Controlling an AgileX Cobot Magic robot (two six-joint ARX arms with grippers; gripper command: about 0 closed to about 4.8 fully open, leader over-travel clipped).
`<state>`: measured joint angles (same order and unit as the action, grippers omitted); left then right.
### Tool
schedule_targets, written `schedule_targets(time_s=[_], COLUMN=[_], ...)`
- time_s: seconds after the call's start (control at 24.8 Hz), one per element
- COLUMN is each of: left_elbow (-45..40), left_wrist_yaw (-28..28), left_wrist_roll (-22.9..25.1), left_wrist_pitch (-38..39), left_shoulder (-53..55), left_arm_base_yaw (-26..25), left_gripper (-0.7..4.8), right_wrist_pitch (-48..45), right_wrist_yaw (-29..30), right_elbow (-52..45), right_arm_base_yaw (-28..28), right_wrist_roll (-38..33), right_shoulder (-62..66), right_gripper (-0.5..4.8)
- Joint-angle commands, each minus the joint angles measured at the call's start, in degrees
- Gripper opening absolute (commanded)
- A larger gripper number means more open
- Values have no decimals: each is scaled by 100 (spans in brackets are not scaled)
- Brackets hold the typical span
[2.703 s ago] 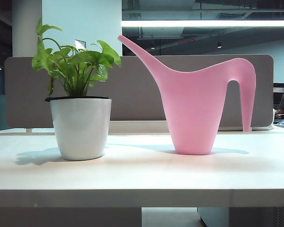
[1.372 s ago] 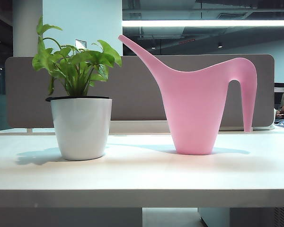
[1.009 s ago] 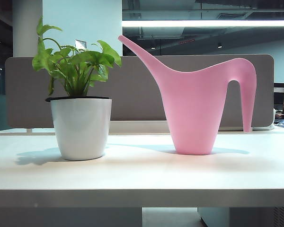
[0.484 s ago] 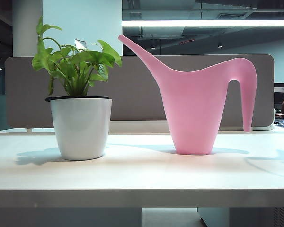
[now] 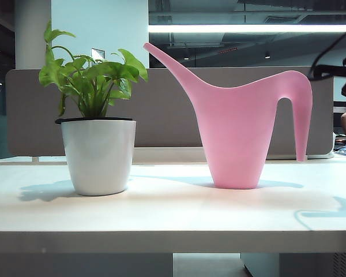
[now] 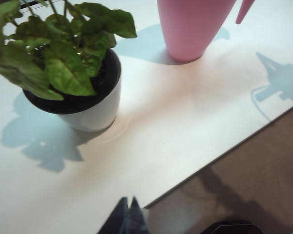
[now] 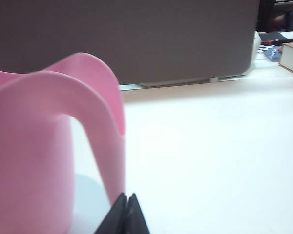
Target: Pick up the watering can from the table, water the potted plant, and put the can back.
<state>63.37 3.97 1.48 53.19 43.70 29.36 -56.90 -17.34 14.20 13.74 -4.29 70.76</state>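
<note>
So right now the watering can [image 5: 242, 130] sits upright on the table [image 5: 161, 213], toward the right half of the tabletop and back from the front edge, with the potted plant [image 5: 95, 130] well apart on its left. Spout sweeps up toward the plant, the arched handle and its leg hang off the opposite side, so the can's long axis runs left-right along the tabletop. The right gripper [image 7: 126, 214] is pinched completely closed, holding nothing, and it's just beside the handle leg on the can's outer side, so the can lies to that gripper's plant-ward side. In the exterior view only a dark bit of that arm pokes in at the upper right. The left gripper [image 6: 128, 217] looks closed and empty too, hanging over the front edge of the tabletop nearer the plant, so I'd say the right arm is clearly the one for the grab, and its jaws need to open first.
</note>
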Motion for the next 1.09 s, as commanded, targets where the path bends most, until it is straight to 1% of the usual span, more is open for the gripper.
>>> schedule_targets(time_s=[0.04, 0.16, 0.24, 0.32, 0.4, 0.44, 0.48, 0.69, 0.81, 1.09], left_elbow=[17, 17, 17, 17, 17, 17, 17, 17, 17, 17], left_wrist_yaw=[9, 9, 9, 11, 9, 9, 11, 9, 11, 9], left_wrist_roll=[0, 0, 0, 0, 0, 0, 0, 0, 0, 0], left_wrist_pitch=[-55, -52, -52, -52, -52, -55, -52, -55, -55, -55], left_shoulder=[-7, -7, -7, -7, -7, -7, -9, -13, -13, -13], left_arm_base_yaw=[-11, -11, -11, -11, -11, -11, -11, -11, -11, -11], left_gripper=[-5, -5, -5, -5, -5, -5, -5, -5, -5, -5], right_wrist_pitch=[-295, -990, -1644, -1937, -2179, -2260, -2269, -2155, -1502, -1180], right_wrist_yaw=[164, 225, 339, 382, 560, 610, 608, 544, 546, 385], right_elbow=[-22, -4, 164, 308, 468, 623, 719, 1255, 1779, 2269], right_arm_base_yaw=[26, 26, 24, 26, 26, 26, 26, 22, 22, -24], right_wrist_roll=[-24, -24, -24, -24, -24, -24, -24, -20, -17, -13], right_shoulder=[452, 1058, 1886, 2297, 2636, 2852, 2951, 3198, 3206, 3311], right_gripper=[77, 77, 132, 165, 195, 226, 226, 268, 271, 271])
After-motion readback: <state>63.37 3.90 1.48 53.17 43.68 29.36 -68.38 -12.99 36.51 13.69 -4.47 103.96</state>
